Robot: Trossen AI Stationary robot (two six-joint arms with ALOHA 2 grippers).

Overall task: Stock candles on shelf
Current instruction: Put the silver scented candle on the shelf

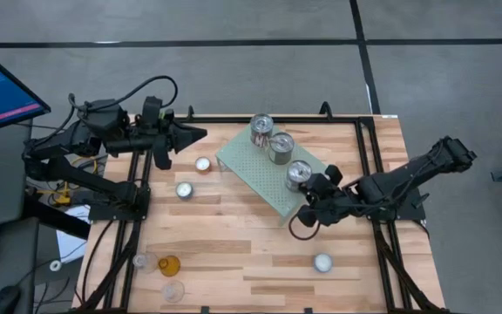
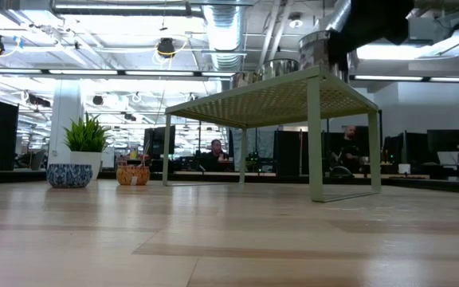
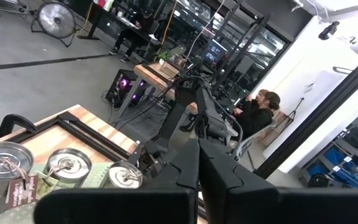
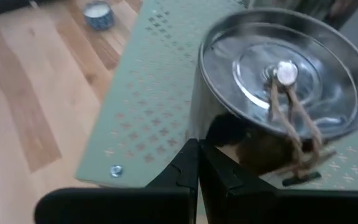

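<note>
High view: three silver tins stand in a row on the mint perforated shelf (image 1: 273, 179), which sits at an angle on the wooden table (image 1: 234, 253).
Right gripper (image 1: 314, 207): mine, clenched shut, empty, just beside the nearest tin (image 1: 299, 174) at the shelf's right end.
Left gripper (image 1: 197, 134): also closed, holding nothing, waiting at the table's far left edge.
Unstocked: tealights at (image 1: 202, 163), (image 1: 184, 189) and (image 1: 322, 262); an amber glass holder (image 1: 169, 264) and clear holders (image 1: 172, 291) near the left corner.
Tin build: round, shiny metal lid (image 4: 288, 78), twine tied at the knob, label on the wall.
Handling, my guess: tins rigid, slick-sided, fairly heavy; take them across the wall, not the twine.
Tealights: light, low; pinch the rim.
Glass: fragile, slippery; gentle squeeze.
</note>
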